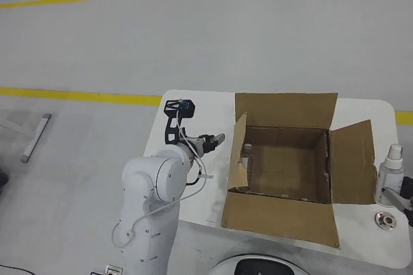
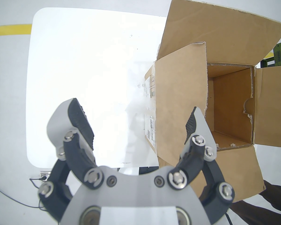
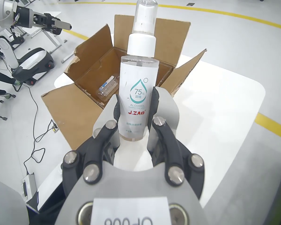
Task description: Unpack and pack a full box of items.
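Spray bottle, clear with white label and clear cap, stands upright, cap up, beside the cardboard box, clamped by the right gripper; left gripper gapes apart.

Matt brown cardboard on the box, rough and fibrous along its torn edges. My left gripper shows satin grey metal shells with ribbed black rubber pads. The table underneath looks smooth, glossy white. In my right gripper, the spray bottle is clear plastic with a white plastic collar and a smooth printed label.
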